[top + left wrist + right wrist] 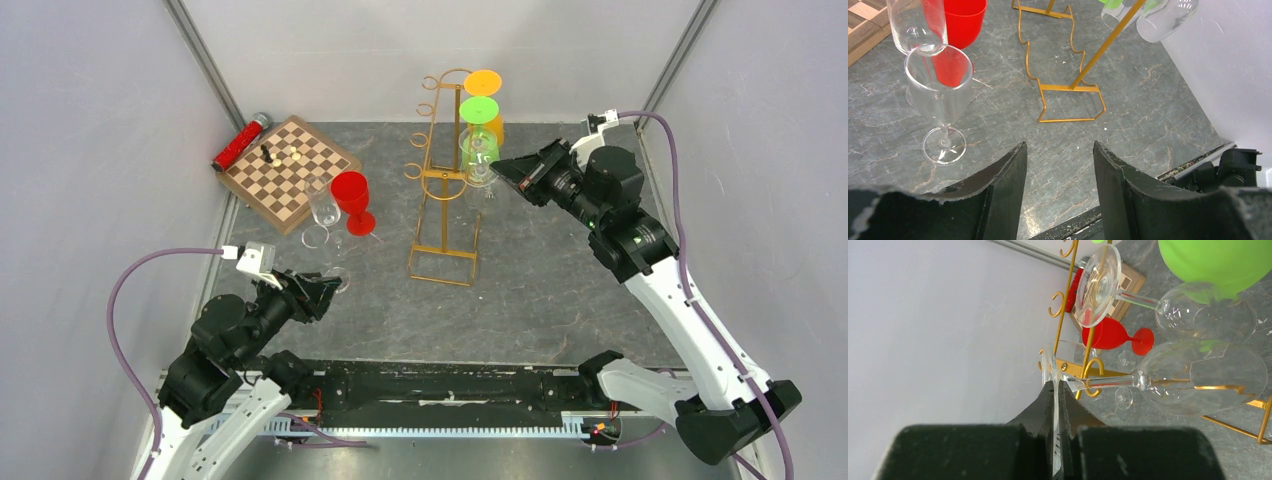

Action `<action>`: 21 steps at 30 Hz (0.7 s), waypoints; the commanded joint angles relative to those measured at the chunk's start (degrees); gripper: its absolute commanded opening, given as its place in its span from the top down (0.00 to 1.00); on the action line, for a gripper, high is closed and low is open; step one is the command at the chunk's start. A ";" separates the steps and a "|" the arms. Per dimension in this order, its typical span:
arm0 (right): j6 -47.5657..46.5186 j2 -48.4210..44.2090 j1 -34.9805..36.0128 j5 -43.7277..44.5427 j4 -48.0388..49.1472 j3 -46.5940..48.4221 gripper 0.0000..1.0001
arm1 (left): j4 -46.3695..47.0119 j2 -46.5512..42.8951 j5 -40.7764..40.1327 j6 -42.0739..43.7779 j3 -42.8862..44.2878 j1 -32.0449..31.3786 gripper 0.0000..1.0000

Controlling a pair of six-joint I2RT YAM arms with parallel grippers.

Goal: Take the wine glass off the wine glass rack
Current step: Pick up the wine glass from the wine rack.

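Note:
The gold wine glass rack (445,190) stands mid-table with glasses hanging on its right side. My right gripper (500,168) is at the lower right hooks. In the right wrist view it (1055,385) is shut on the thin round foot of a clear wine glass (1203,377). That glass hangs upside down, and its stem still passes through a curled hook (1093,371) of the rack. My left gripper (1059,145) is open above bare table, near the front left (330,290), and holds nothing. The rack's wire base (1068,105) lies ahead of it.
On the rack also hang another clear glass (1098,285), a green one (479,108) and an orange one (483,82). A red goblet (352,200) and two clear glasses (940,95) stand left of the rack. A chessboard (290,170) and a red cylinder (240,143) lie at the back left.

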 commanded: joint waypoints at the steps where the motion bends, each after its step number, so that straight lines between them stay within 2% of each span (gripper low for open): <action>1: 1.21 -2.50 -0.43 2.20 4.63 0.55 1.00 | 0.75 0.61 -0.83 1.80 0.05 0.30 0.42; 11: 1.56 -3.37 -0.45 2.92 4.96 0.32 1.00 | 0.62 0.48 -1.01 1.71 -0.04 0.34 0.42; 18: -1.85 -6.18 -0.47 0.81 4.93 -1.47 1.00 | 0.87 1.53 0.20 2.20 0.30 0.33 0.41; 21: -3.86 -8.17 -0.51 -0.46 4.53 -3.47 1.00 | 1.06 1.93 1.03 2.50 0.50 0.32 0.36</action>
